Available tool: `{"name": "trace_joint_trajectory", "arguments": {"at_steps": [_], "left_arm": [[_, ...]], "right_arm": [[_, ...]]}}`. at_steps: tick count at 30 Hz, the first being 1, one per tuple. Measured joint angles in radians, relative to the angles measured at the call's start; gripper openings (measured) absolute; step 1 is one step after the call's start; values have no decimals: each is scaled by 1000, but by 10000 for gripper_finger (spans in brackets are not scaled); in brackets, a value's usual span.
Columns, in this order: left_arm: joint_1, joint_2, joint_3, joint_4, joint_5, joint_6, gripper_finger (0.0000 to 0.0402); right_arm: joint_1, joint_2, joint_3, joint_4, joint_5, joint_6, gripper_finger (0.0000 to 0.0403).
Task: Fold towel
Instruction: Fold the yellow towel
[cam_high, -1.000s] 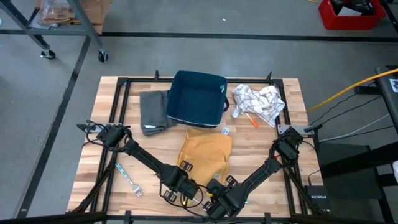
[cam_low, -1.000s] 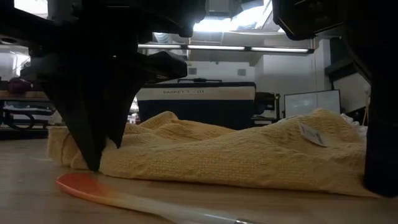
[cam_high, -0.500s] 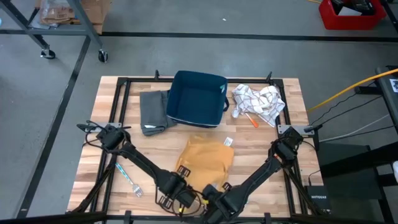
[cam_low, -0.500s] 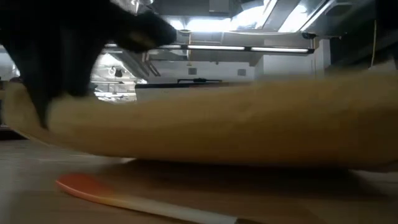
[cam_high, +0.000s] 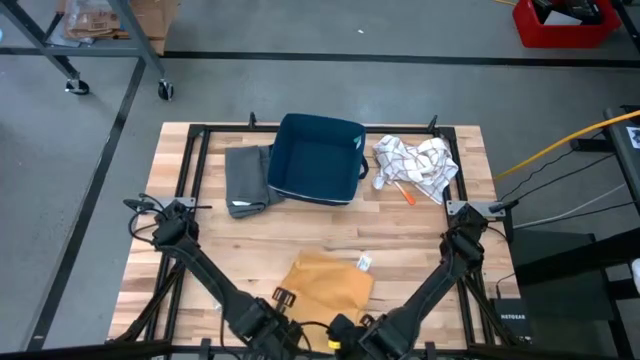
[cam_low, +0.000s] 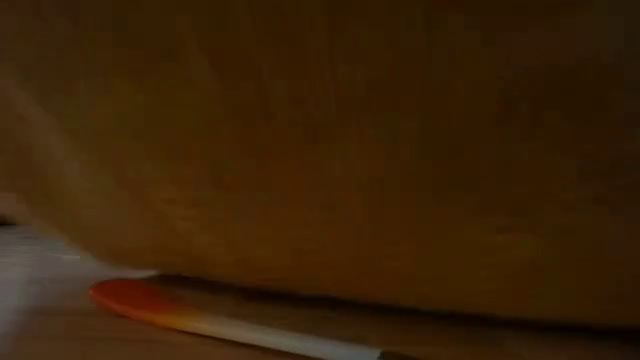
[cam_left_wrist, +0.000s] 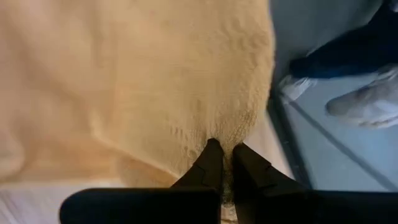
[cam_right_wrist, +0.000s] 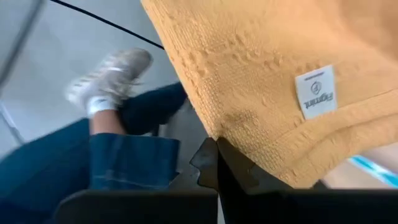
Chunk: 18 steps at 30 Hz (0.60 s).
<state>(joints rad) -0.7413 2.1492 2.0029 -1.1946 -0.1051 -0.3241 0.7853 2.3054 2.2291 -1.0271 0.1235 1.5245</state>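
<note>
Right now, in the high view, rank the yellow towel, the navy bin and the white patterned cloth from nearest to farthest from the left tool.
1. Yellow towel: pinched in the left tool, at the table's near edge.
2. Navy bin: far side, centre.
3. White patterned cloth: far right corner.

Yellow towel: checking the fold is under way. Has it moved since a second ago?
Yes. In the high view the yellow towel has been dragged toward the table's near edge, away from the blue bin, leaving a wider strip of bare wood between them.

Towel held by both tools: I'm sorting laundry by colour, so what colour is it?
Mustard yellow, a plain textured weave. The towel shows best in the right wrist view.
</note>
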Motion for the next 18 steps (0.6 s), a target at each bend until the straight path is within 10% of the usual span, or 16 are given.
{"name": "trace_joint_trajectory", "arguments": {"at_steps": [18], "left_arm": [[46,-2,187,-58,-14,-108,3]], "right_arm": [[46,-10,127,-236,163,239,0]]}}
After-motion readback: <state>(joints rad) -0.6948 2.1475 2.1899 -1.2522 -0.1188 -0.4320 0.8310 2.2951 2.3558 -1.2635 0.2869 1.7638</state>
